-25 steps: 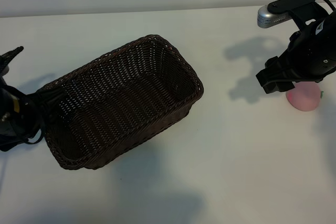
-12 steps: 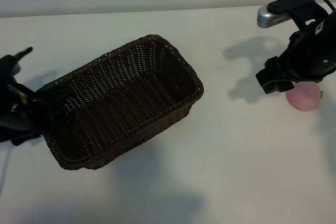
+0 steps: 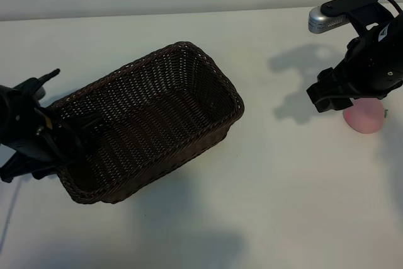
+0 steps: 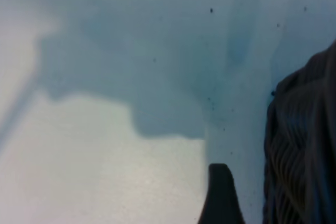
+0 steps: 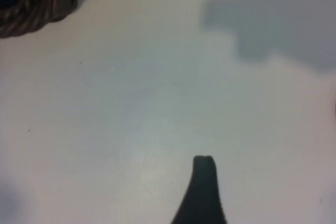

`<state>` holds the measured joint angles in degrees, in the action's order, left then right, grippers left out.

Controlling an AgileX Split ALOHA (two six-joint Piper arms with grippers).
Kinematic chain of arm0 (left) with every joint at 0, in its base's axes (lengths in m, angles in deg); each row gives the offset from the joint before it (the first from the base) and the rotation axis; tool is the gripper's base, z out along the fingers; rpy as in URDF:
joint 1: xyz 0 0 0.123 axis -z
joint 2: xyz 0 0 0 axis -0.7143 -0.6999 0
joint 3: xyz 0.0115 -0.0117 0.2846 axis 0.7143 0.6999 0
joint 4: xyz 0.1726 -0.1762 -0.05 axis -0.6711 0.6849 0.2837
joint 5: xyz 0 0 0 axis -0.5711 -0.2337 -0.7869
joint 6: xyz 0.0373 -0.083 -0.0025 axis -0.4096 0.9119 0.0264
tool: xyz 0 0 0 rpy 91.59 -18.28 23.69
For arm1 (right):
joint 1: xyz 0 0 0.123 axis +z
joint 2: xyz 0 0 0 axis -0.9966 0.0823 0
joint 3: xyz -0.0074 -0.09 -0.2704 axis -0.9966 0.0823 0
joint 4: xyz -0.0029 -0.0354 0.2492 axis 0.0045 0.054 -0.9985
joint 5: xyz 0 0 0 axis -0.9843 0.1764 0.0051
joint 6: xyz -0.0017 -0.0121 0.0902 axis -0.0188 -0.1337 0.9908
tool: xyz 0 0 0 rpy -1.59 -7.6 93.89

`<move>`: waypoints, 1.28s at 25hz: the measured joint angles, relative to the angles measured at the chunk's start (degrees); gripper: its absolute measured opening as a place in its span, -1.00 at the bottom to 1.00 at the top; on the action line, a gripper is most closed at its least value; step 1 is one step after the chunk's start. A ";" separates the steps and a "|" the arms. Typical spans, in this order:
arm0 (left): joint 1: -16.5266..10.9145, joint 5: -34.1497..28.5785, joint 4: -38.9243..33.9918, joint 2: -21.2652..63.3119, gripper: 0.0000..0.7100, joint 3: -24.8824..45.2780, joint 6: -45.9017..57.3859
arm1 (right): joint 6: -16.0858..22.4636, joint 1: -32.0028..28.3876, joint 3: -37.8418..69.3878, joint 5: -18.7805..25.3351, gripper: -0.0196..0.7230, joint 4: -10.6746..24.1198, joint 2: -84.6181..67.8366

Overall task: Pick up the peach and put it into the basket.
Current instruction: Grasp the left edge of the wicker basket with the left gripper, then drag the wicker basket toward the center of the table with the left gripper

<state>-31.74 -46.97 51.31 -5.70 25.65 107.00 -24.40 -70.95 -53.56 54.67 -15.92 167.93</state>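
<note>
Overall, the exterior view shows a white tabletop (image 3: 264, 187) carrying a basket (image 3: 148, 121) at left of centre. It is rectangular, dark brown wicker with rounded corners, a braided rim and open-weave sides, set at an angle. Nothing lies inside it. The peach (image 3: 364, 118) sits on the tabletop at the far right, well apart from the basket. It is small, pale pink, smooth and roundish; its upper part is covered by the right arm. The right tool (image 3: 334, 96) hangs just above and beside the peach, not gripping it; its jaws stand released. The left tool (image 3: 66, 146) is at the basket's left end, over the rim, jaws also released, holding nothing that can be seen.

Left wrist view: one dark fingertip (image 4: 220, 192) over the bare tabletop, with the basket's woven wall (image 4: 302, 150) just beside it. Contact cannot be confirmed.

Right wrist view: one dark fingertip (image 5: 202, 187) above bare tabletop. A corner of the basket's rim (image 5: 37, 3) shows farther off.
</note>
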 joint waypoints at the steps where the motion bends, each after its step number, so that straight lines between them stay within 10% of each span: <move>1: 0.00 0.41 0.89 0.00 0.46 0.00 -0.57 | 0.00 0.00 0.00 0.00 0.66 0.00 0.00; 11: 0.00 1.06 2.71 0.00 -0.45 0.00 -1.91 | -0.06 0.00 0.00 0.02 0.66 0.00 0.00; 32: 0.00 3.19 21.78 2.50 -0.54 0.01 -25.04 | -0.06 0.00 0.00 0.02 0.66 0.00 0.00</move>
<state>-31.74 -43.78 73.09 -3.20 25.67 81.96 -24.46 -70.95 -53.56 54.69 -15.92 167.93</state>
